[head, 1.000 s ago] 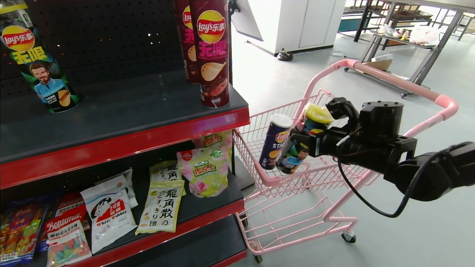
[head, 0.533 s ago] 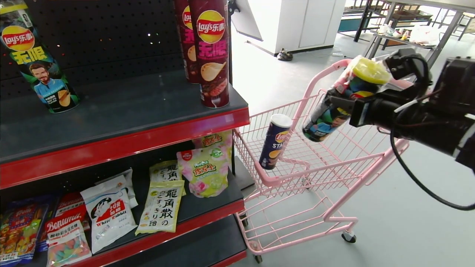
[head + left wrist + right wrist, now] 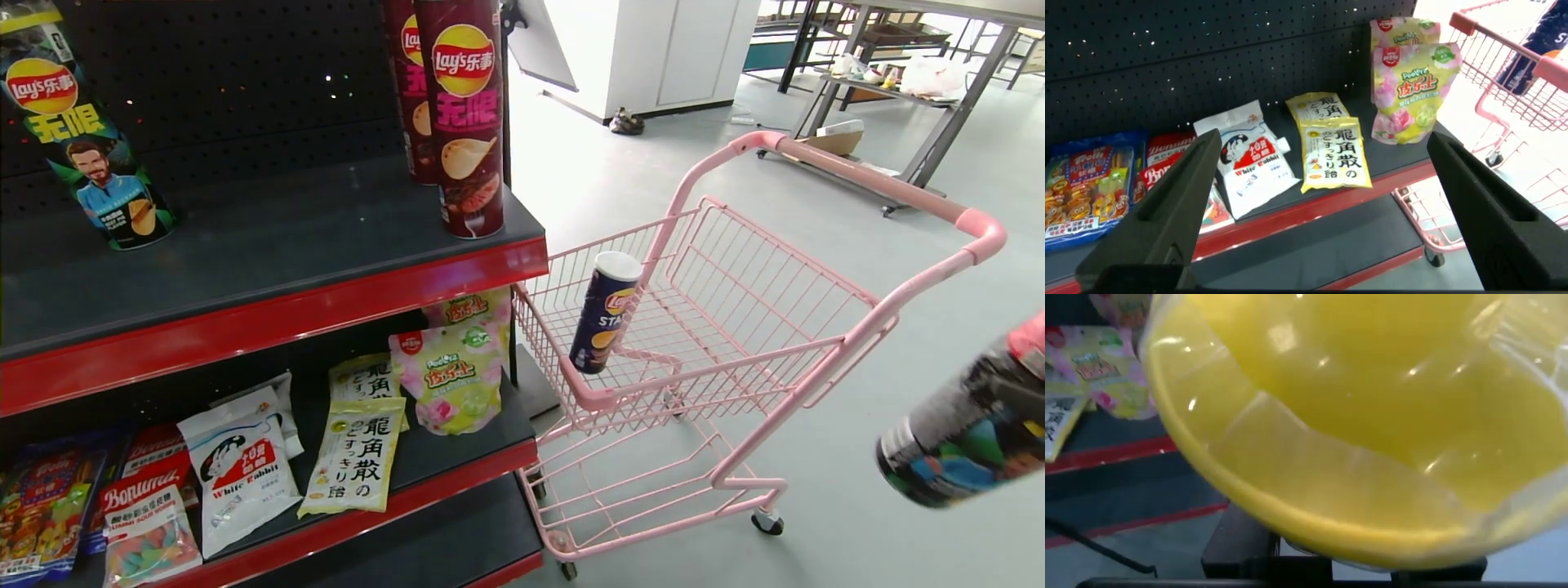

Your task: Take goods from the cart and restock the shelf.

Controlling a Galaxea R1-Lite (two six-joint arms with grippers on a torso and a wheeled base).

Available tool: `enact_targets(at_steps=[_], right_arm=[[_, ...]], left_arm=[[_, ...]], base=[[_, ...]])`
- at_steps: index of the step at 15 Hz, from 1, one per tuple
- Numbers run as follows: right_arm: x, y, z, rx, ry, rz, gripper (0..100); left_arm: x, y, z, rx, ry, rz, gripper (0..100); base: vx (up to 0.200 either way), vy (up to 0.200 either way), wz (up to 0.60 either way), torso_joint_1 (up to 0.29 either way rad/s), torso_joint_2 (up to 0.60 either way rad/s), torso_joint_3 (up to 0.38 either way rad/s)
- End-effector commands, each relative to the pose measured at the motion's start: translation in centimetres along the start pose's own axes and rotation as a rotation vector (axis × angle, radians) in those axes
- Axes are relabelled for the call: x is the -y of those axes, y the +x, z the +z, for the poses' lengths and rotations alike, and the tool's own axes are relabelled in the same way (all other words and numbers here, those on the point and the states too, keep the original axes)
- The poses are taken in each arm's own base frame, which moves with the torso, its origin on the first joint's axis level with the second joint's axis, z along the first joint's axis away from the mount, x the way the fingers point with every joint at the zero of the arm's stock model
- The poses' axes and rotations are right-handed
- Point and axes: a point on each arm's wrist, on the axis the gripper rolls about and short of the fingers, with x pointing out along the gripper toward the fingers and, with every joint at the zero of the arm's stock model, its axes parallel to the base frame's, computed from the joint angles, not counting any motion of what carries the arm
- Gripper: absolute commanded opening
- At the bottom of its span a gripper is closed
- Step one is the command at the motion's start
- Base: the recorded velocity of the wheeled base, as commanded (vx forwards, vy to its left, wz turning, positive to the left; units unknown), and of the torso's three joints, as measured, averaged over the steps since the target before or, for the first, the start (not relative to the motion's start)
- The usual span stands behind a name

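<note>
- Right pincer (image 3: 1343, 572): fingers hidden behind the yellow lid (image 3: 1355, 416). Judged clamped on the can (image 3: 963, 441), since it hangs tilted in mid-air.
- The can is on the side of the cart (image 3: 824, 159) away from the shelf (image 3: 269, 245), well apart from it, base pointing down and shelfward.
- Left pincer (image 3: 1323, 143): spread wide, holding nothing, low in front of the bags (image 3: 1245, 163) on the lower shelf.
- Blue can (image 3: 606, 314) leans in the cart corner nearest the shelf.
- Step in hand, as I read it: carry the can to the top shelf.
- To do it well: pass above the cart rim, not through the basket.
- Bring the can upright before coming in, and clear the red front lip.
- Aim for the bare stretch between the green can (image 3: 90, 155) and the maroon cans (image 3: 467, 122).
- Seat the base flat, and let go only once it stands.
- Risk: a tall, narrow can tips easily, and a nudge could topple the maroon cans.
</note>
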Motion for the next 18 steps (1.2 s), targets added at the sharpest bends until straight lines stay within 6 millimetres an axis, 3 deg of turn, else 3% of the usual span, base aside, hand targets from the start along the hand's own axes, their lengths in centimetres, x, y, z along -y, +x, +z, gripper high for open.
enact_targets(at_steps=[1, 6, 18], right_arm=[[0.20, -5.10, -3.76, 0.042, 0.015, -0.094, 0], [0.22, -5.53, -3.65, 0.057, -0.016, -0.107, 0], [0.22, -5.42, -3.50, 0.057, -0.055, -0.099, 0]], left_arm=[[0.00, 0.01, 0.00, -0.001, 0.000, 0.000, 100], [0.00, 0.01, 0.00, -0.001, 0.000, -0.001, 100], [0.00, 0.01, 0.00, -0.001, 0.000, -0.001, 100]], base=[[0.000, 0.000, 0.00, 0.000, 0.00, 0.000], [0.000, 0.000, 0.00, 0.036, -0.13, -0.089], [0.000, 0.000, 0.00, 0.190, -0.53, -0.343]])
